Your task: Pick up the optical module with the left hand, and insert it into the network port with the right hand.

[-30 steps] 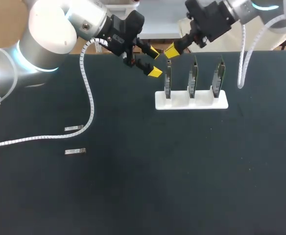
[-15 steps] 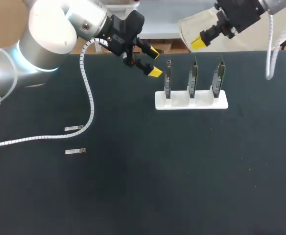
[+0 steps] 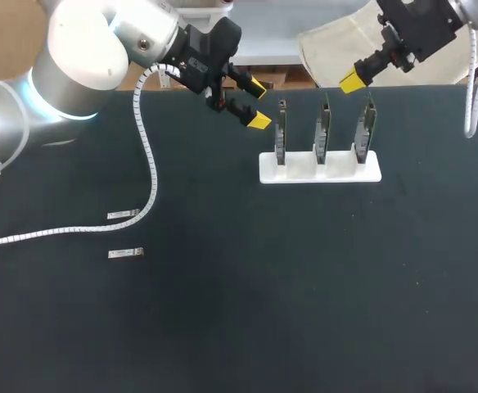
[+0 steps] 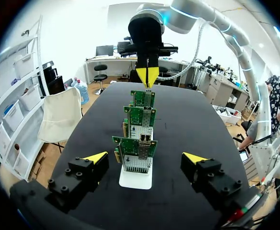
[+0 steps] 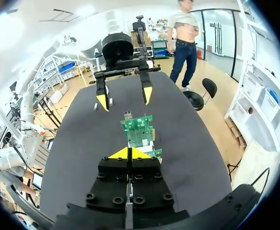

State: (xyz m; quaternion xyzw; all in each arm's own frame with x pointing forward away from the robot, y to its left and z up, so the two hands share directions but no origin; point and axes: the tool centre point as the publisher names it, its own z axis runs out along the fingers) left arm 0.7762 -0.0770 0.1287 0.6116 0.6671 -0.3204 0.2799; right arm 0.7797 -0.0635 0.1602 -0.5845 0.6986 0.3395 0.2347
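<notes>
Two small silver optical modules (image 3: 124,214) (image 3: 126,253) lie on the black table at the left, far from both grippers; the right wrist view has them (image 5: 95,106) (image 5: 110,101) beyond my left gripper. Three green network cards (image 3: 323,129) stand upright in a white stand (image 3: 337,172). A small silver piece (image 3: 281,104) sticks out of the leftmost card's top. My left gripper (image 3: 259,103) hangs open and empty just left of that card, facing the row (image 4: 145,158). My right gripper (image 3: 352,82) is shut and empty, above and behind the rightmost card (image 5: 129,153).
The white spiral cable (image 3: 149,155) of my left arm hangs down over the table near the upper module. The black tabletop (image 3: 304,286) stretches in front of the stand.
My right gripper has drawn back from the top of the leftmost card and moved right, to above the rightmost card. The left arm and the modules have stayed put.
</notes>
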